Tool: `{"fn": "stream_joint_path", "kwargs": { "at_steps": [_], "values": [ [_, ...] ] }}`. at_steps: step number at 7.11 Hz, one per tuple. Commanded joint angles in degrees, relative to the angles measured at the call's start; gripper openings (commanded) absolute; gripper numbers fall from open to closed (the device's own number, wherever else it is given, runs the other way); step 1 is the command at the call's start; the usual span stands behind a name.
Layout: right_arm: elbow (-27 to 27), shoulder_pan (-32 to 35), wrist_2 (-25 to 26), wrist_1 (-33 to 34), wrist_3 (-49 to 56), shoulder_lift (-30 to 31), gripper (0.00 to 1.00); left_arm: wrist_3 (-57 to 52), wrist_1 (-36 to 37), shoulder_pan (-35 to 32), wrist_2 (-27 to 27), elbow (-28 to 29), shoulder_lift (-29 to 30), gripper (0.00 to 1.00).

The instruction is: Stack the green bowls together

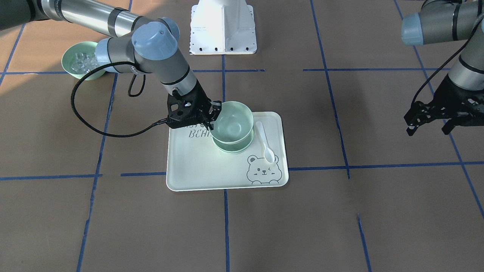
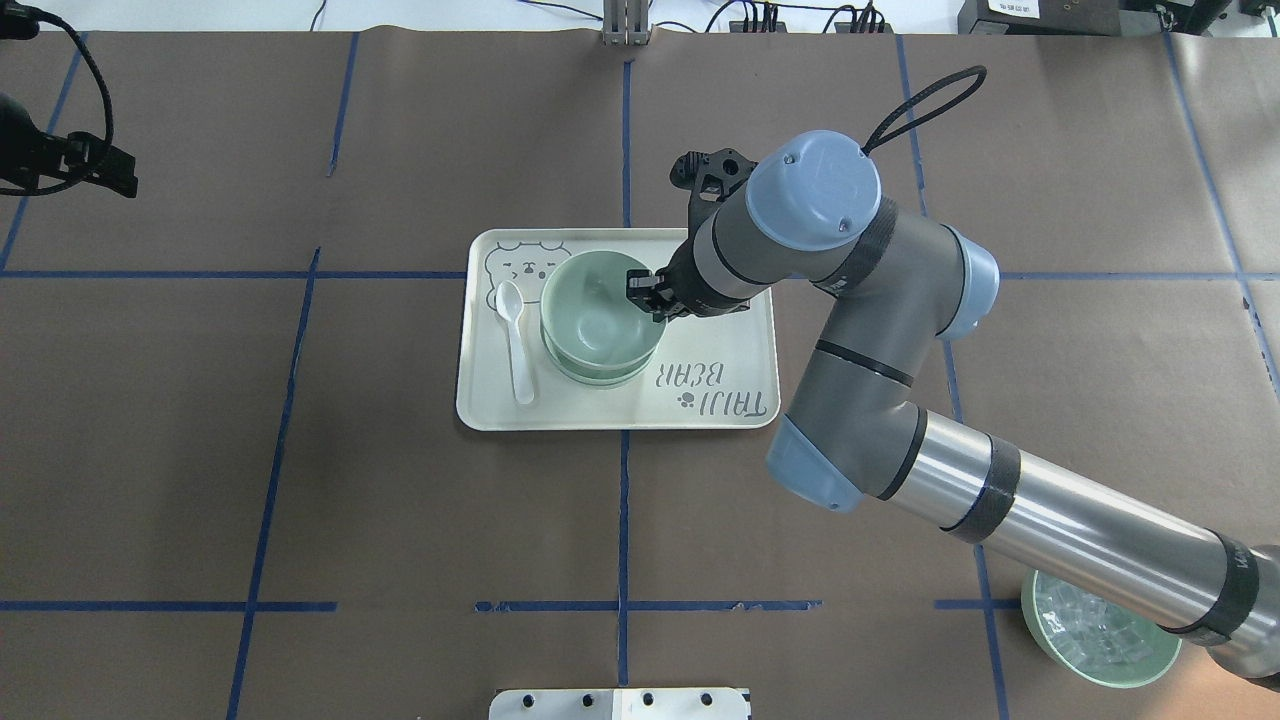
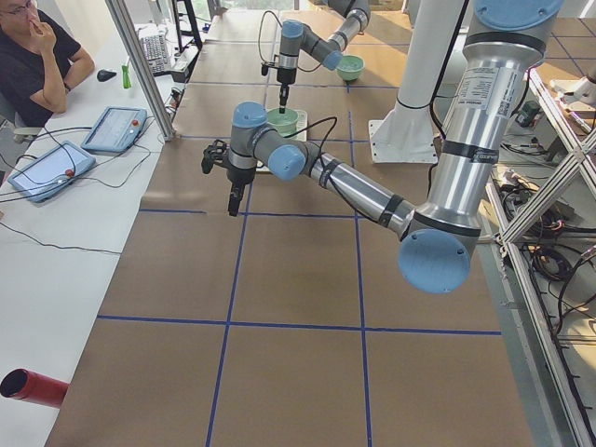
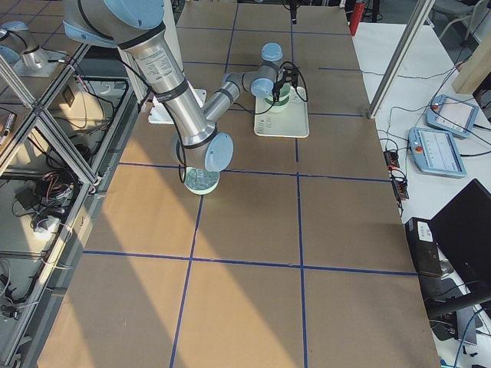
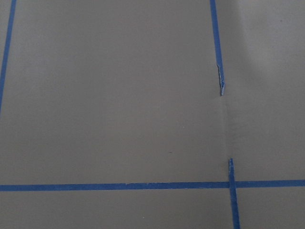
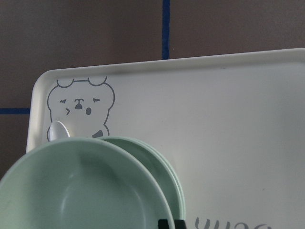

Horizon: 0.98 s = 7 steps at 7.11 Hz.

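A pale green bowl (image 1: 232, 122) sits tilted and slightly raised in a stack of two more nested green bowls (image 1: 231, 148) on the cream tray (image 1: 204, 170). My right gripper (image 1: 213, 113) is shut on the top bowl's rim, one finger inside and one outside. In the overhead view it (image 2: 647, 296) pinches the right rim of the top bowl (image 2: 595, 310). The right wrist view shows the held bowl (image 6: 81, 191) close up over the lower rims (image 6: 164, 167). My left gripper (image 1: 429, 130) is open and empty, well off to the side above bare table.
A white spoon (image 1: 264, 141) lies on the tray beside the stack, by the bear drawing. A green bowl of clear ice-like cubes (image 1: 81, 60) stands under my right arm's elbow. The white robot base (image 1: 223, 26) is behind the tray.
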State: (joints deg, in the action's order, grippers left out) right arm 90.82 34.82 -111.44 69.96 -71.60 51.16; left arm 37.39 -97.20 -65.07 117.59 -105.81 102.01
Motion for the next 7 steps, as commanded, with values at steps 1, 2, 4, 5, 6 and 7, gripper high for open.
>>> {"fn": "stream_joint_path", "kwargs": {
  "at_steps": [1, 2, 4, 5, 6, 7],
  "values": [
    [-0.1, -0.7, 2.3, -0.4, -1.0, -0.2, 1.0, -0.4, -0.1, -0.8, 0.0, 0.3, -0.1, 1.0],
    [0.3, -0.7, 2.4, -0.4, -1.2, -0.1, 1.0, -0.9, -0.4, -0.8, 0.0, 0.2, -1.1, 1.0],
    [1.6, 2.2, -0.3, 2.0, -0.7, 0.6, 1.0, -1.1, -1.5, -1.1, 0.5, 0.3, -1.7, 1.0],
    [4.2, 5.7, -4.0, 8.6, 0.8, 1.0, 1.0, -1.7, -1.3, -2.1, 3.5, 0.5, -2.0, 1.0],
    [9.1, 9.1, -7.0, 14.6, 6.0, 3.7, 1.0, -6.1, -0.9, -4.4, 5.9, 0.5, -3.6, 1.0],
    [13.9, 12.6, -9.0, 18.2, 13.4, 8.0, 1.0, -9.2, -0.7, -5.8, 6.8, 0.5, -5.0, 1.0]
  ]
}}
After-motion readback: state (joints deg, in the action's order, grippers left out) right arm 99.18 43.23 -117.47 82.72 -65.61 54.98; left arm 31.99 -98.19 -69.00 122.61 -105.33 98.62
